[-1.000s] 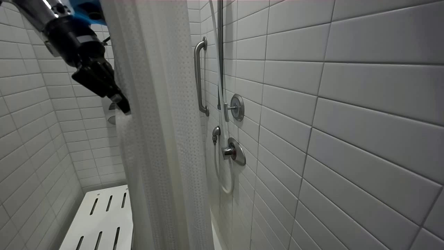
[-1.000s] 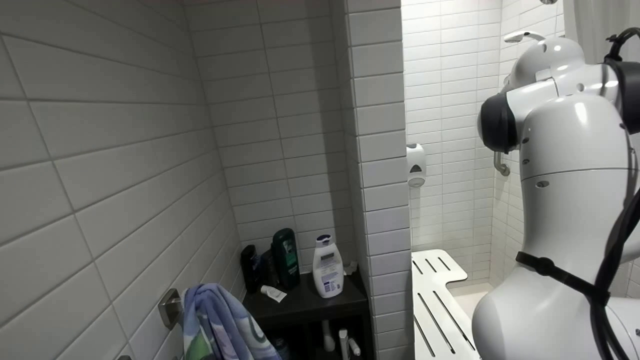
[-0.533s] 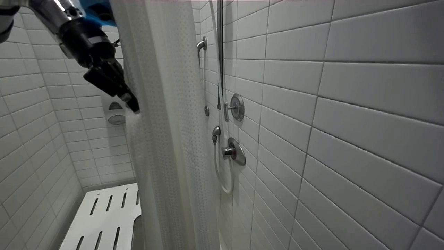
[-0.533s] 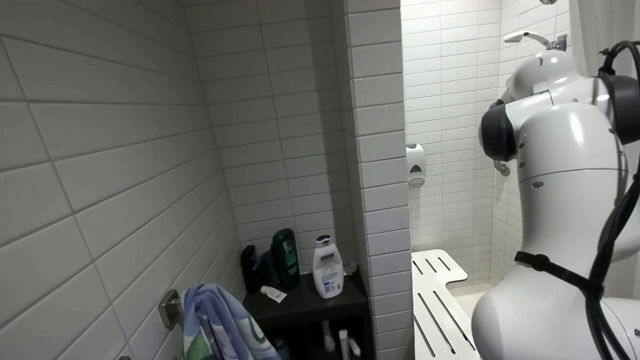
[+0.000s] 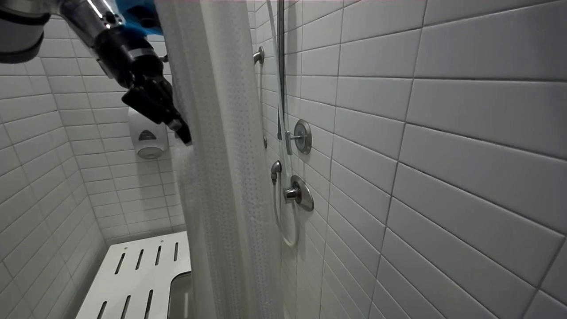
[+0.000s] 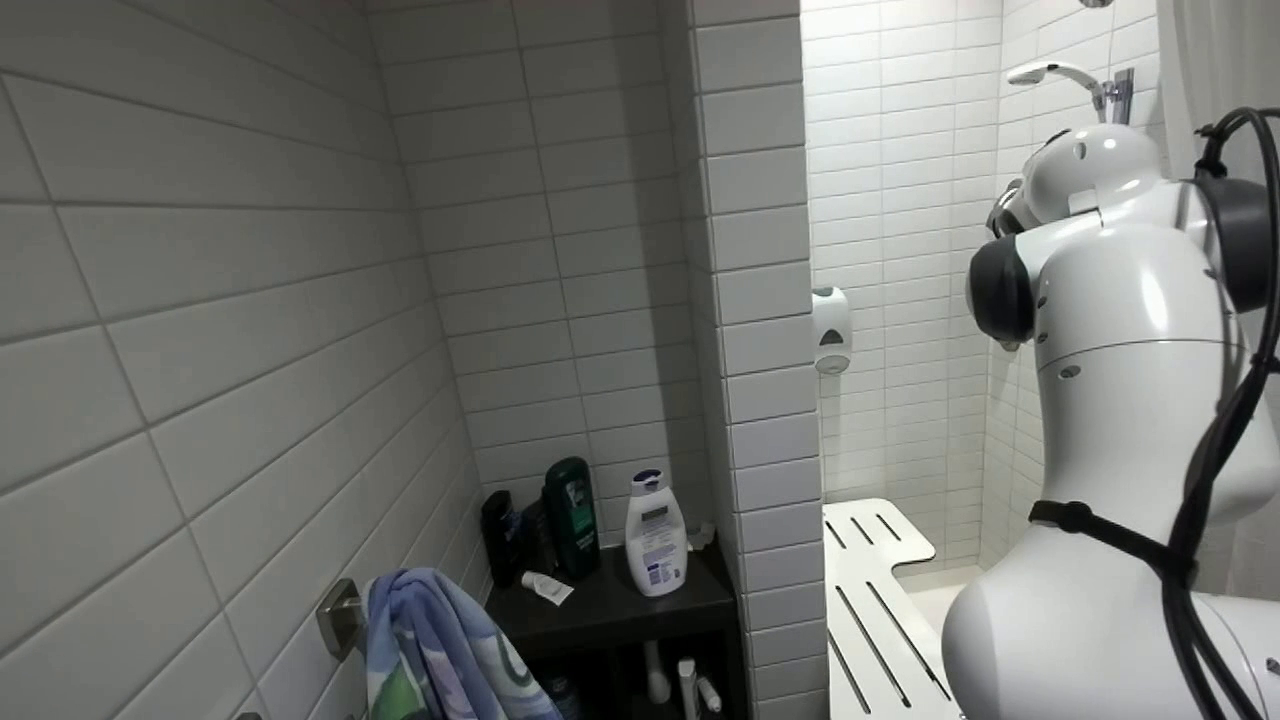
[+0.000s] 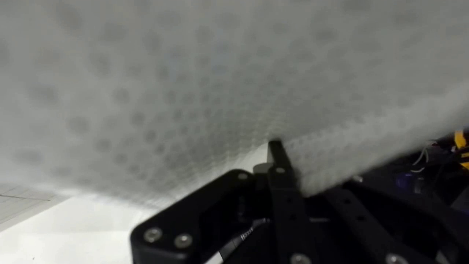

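On the dark bench (image 6: 605,602) in an exterior view there's a green toiletry bottle (image 6: 573,515) and a black bottle (image 6: 500,540) close together, then a blue-capped white bottle (image 6: 657,540) standing a bit apart, plus a little white tube (image 6: 547,587) lying in front of the green one. Blue patterned towel (image 6: 440,640) is hanging off a metal wall hook (image 6: 338,617). Both exterior views get the white soap dispenser (image 5: 147,130) and the slotted shower seat (image 5: 137,279). Oh, and a pale shower hose (image 5: 290,244) dips below a lower chrome valve (image 5: 305,198).
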